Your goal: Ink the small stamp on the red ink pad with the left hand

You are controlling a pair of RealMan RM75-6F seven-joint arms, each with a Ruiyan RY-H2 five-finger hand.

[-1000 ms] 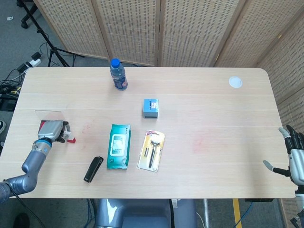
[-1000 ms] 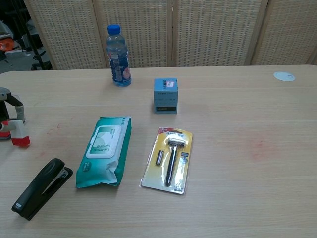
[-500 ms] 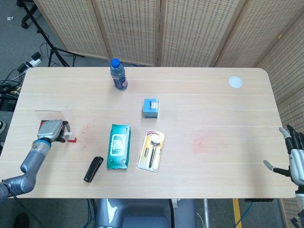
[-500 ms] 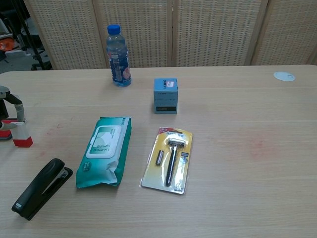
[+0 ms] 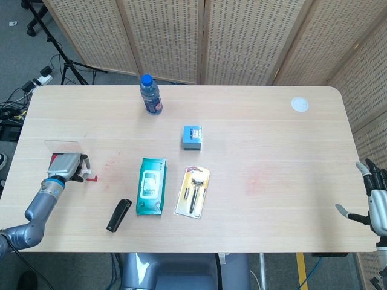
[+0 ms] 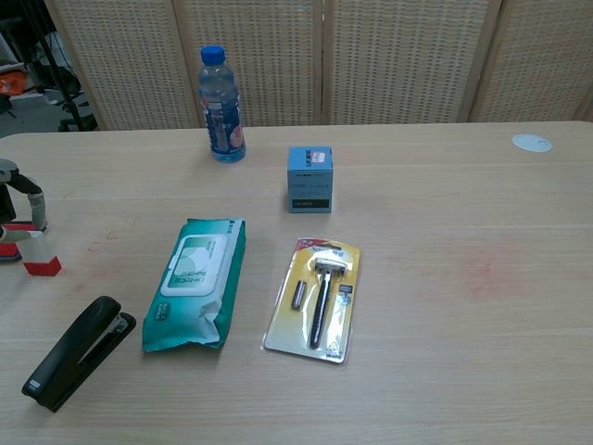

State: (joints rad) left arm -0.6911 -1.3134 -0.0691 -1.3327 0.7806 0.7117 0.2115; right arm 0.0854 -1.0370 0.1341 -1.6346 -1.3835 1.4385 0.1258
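Stapler (image 6: pixel 76 352), black, lies nearest. Beyond it the left hand (image 5: pixel 68 166) pinches the small stamp (image 6: pixel 39 254), whose red base sits on the table (image 5: pixel 272 133) just beside the red ink pad (image 6: pixel 7 254), which the frame edge mostly cuts off. The grip looks shallow, so the stamp could tip or smear fresh ink across the wood. The right hand (image 5: pixel 373 202) hangs open at the far-right edge. Print on the wipes pack (image 6: pixel 195 279), razor card (image 6: pixel 318 295), blue box (image 6: pixel 309 178) and water bottle (image 6: pixel 220 104) is too small to read.
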